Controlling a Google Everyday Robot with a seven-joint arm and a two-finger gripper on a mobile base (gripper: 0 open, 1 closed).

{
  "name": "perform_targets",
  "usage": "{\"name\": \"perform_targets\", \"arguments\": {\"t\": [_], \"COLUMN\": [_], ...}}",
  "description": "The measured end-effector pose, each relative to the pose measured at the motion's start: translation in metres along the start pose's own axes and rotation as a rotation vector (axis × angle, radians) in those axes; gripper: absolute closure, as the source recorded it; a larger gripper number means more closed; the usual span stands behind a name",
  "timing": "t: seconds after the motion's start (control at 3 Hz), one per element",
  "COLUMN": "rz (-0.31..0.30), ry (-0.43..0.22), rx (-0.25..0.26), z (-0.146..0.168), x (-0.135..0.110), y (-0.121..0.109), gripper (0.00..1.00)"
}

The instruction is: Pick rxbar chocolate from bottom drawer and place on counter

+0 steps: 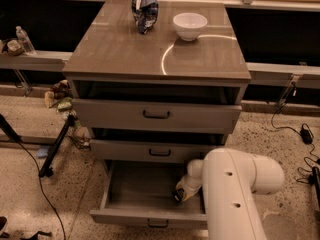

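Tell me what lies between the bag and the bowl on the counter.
Nothing: bare counter separates bag and bowl in the camera view. The pincer is down in the bottom drawer.

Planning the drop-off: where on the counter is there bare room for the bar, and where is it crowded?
The counter is bare across its front half, from the front edge back to the crumpled bag and white bowl. The back strip is crowded: bag and bowl sit side by side there. The gripper is low in the right side of the bottom drawer.
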State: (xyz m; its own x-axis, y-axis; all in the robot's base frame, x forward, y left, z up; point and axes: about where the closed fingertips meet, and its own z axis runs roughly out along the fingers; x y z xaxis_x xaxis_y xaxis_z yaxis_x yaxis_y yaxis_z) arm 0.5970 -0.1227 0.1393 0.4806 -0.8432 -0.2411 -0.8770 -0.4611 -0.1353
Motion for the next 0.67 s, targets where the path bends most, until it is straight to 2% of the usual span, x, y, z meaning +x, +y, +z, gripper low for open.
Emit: {"name": "perform_targets", "arguments": {"t": [0.67], "rz": [0.255], "ry": [-0.033], "rx": [0.067], "z": [-0.088], "x": [0.001], "y": [0.009], "gripper": [1.0]}}
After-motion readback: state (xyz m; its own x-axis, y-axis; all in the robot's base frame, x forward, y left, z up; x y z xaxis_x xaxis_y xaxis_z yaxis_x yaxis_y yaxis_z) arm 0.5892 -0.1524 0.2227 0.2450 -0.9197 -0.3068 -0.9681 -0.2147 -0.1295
